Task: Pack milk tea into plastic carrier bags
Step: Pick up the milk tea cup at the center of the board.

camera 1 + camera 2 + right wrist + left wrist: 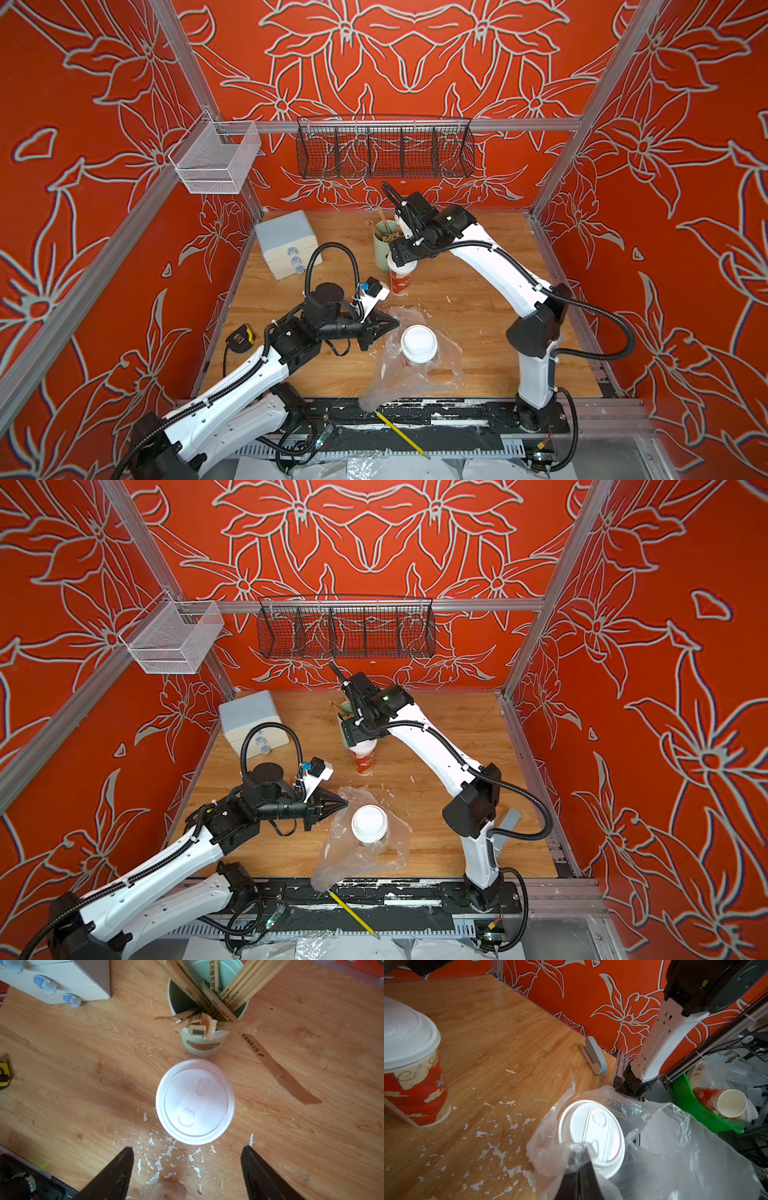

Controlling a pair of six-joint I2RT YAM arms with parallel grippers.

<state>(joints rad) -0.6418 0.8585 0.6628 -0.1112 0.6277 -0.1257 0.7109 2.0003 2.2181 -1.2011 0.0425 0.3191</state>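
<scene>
Two dome-lidded paper cups — left fingers tight on crinkly bag, right fingers apart

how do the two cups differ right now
The near cup stands in the bag, whose edge the left pincer grips; the far cup stands bare by the stick holder. The open right pincer hovers over the far cup, not the near cup. Both upright, white lids.

A drawer box with blue knobs sits at the back left corner of the table, with a green stick holder near it. A tape measure lies by the left edge and a yellow pencil on the front rail. A black wire basket and a white mesh basket hang above.
</scene>
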